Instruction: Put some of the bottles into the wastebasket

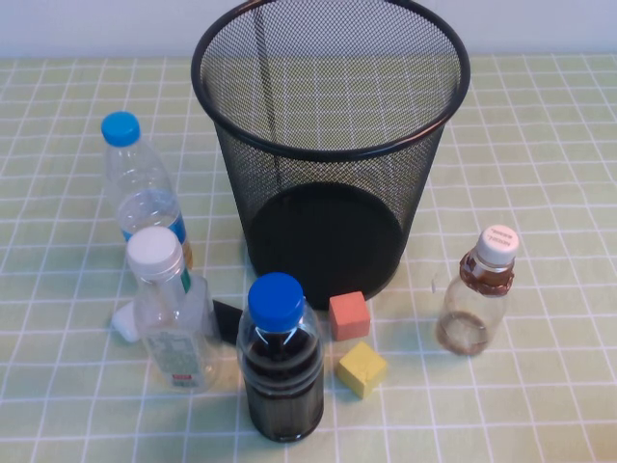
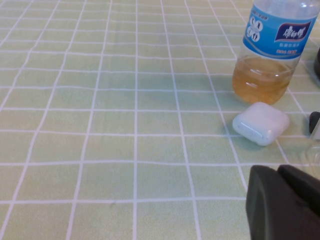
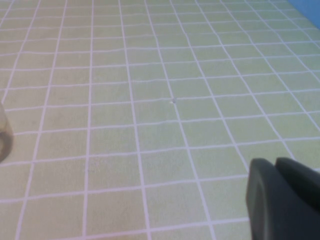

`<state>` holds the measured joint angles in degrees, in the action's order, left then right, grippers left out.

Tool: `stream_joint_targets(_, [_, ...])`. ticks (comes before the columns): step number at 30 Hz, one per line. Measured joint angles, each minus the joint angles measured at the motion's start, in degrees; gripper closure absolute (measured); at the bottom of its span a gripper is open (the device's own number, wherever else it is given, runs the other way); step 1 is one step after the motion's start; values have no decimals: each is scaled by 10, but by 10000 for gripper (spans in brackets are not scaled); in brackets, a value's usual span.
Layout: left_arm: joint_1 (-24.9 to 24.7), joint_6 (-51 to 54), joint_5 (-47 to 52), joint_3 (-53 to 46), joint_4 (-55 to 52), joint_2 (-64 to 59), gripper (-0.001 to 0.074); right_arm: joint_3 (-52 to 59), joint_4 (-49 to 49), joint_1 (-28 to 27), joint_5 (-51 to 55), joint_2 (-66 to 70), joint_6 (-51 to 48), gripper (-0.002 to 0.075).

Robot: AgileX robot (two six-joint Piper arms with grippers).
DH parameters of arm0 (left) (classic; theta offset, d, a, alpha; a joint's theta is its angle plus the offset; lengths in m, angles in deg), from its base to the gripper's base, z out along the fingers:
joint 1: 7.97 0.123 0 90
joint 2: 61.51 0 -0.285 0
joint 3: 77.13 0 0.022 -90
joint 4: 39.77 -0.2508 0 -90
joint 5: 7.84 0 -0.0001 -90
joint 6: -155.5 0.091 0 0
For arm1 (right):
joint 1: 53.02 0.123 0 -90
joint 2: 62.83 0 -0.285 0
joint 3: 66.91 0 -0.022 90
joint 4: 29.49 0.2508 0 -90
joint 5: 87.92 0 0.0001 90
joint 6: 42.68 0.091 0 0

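So nothing's started: all four bottles (image 1: 174,323) (image 1: 477,289) stand beside the wastebasket (image 1: 328,145), left gripper (image 2: 282,202) and right gripper (image 3: 280,200) both closed, empty, hanging back. Next I'd open one and reach.

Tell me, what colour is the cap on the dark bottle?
Blue cap, clearest in the high view.

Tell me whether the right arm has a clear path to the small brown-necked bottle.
Probably yes. The small bottle stands alone on the right of the table, apart from the wastebasket and the blocks. The right claw, shut, shows only bare cloth ahead; the left claw is shut too.
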<state>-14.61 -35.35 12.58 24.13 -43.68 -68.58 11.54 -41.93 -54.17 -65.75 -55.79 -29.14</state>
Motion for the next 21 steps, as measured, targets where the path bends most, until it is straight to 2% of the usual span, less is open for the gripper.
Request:
stream_joint_targets(14, [0, -1, -12, 0, -27, 0, 740, 0, 0, 0, 0, 0, 0, 736])
stream_joint_targets(18, [0, -2, -49, -1, -29, 0, 740, 0, 0, 0, -2, 0, 0, 736])
stream_joint_targets(21, [0, -2, -111, -1, -29, 0, 740, 1, 0, 0, -14, 0, 0, 736])
